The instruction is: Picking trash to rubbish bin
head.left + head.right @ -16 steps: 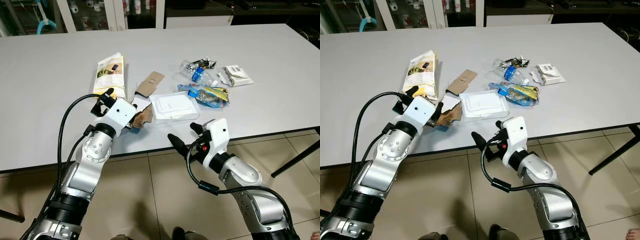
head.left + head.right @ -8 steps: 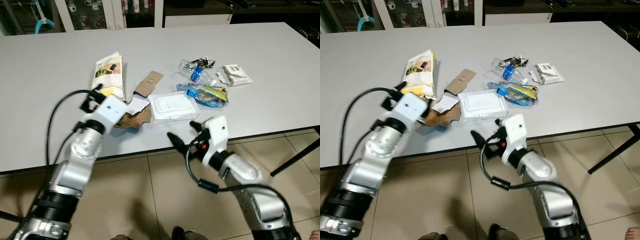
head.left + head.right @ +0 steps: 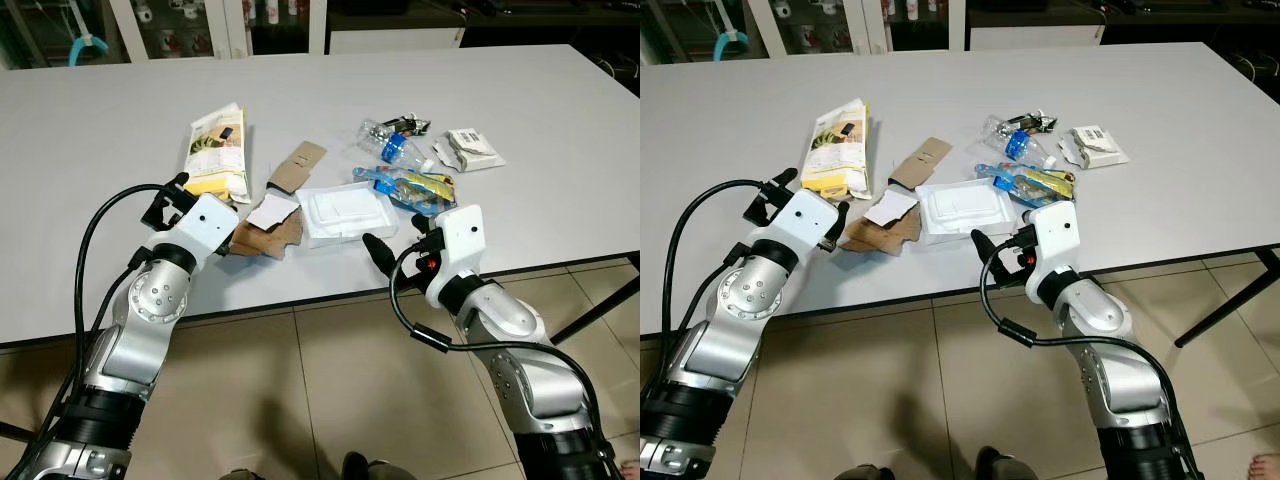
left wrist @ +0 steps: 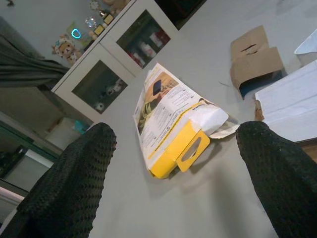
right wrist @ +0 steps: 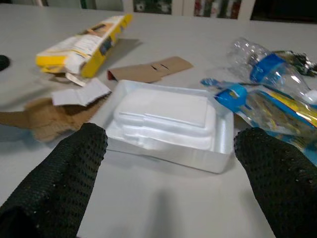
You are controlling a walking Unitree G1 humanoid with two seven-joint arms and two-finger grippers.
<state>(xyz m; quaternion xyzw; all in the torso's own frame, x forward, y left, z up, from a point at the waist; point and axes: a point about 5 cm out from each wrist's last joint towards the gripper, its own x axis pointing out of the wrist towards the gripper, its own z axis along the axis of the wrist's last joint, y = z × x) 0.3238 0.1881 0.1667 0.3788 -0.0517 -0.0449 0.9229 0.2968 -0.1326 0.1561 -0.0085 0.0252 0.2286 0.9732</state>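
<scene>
Trash lies on the white table (image 3: 90, 270): a yellow-and-white carton (image 3: 217, 150), brown cardboard (image 3: 298, 165), torn brown and white paper (image 3: 265, 232), a white foam box (image 3: 345, 212), a clear bottle (image 3: 392, 145), a blue-yellow wrapper (image 3: 415, 188) and a white packet (image 3: 470, 150). My left gripper (image 3: 208, 192) hovers open just short of the carton (image 4: 171, 116), left of the torn paper, holding nothing. My right gripper (image 3: 395, 235) is open at the table's front edge, pointing at the foam box (image 5: 168, 121), which lies ahead between its fingers (image 5: 74, 168).
The table's front edge (image 3: 300, 300) runs across below both grippers, with tiled floor (image 3: 320, 400) beneath. A dark table leg (image 3: 595, 315) stands at the right. Glass-door cabinets (image 3: 230, 20) line the wall behind the table.
My left gripper has drawn back leftward from the torn brown paper, which stays on the table. My right gripper has risen and moved forward to the table edge near the foam box.
</scene>
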